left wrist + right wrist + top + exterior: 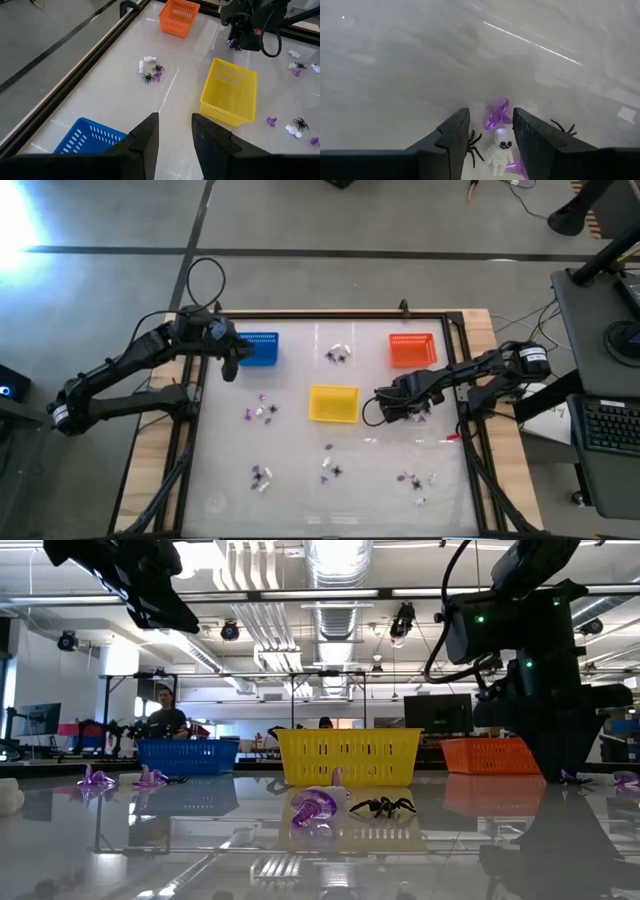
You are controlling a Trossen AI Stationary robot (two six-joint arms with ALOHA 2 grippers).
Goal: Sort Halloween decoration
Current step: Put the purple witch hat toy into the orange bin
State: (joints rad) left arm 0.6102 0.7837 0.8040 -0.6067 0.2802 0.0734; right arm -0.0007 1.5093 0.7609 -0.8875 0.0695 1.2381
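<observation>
High view: the right hand point(408, 412) sits low over a small cluster of trinkets just beside the yellow basket point(334, 403), with the orange basket point(412, 349) further off behind it; the left hand point(229, 366) waits raised by the blue basket point(258, 348). Three baskets are counted, and about six loose clusters of decoration lie scattered across the surface point(300, 480). Low view: one purple trinket point(313, 809) and one black spider point(382, 806) lie in front of the yellow basket; the right hand's fingertips are visible down at the table. Left wrist view: the left hand point(175, 131) is moderately parted and holds nothing. Right wrist view: the right hand point(490, 131) is parted, nothing yet held; a white skeleton figure point(501, 149) lies directly between the fingers, long axis roughly along the reach, a purple piece point(496, 113) just ahead, one spider point(472, 146) against one finger and another point(564, 128) outside the other. The right arm is clearly nearer.
</observation>
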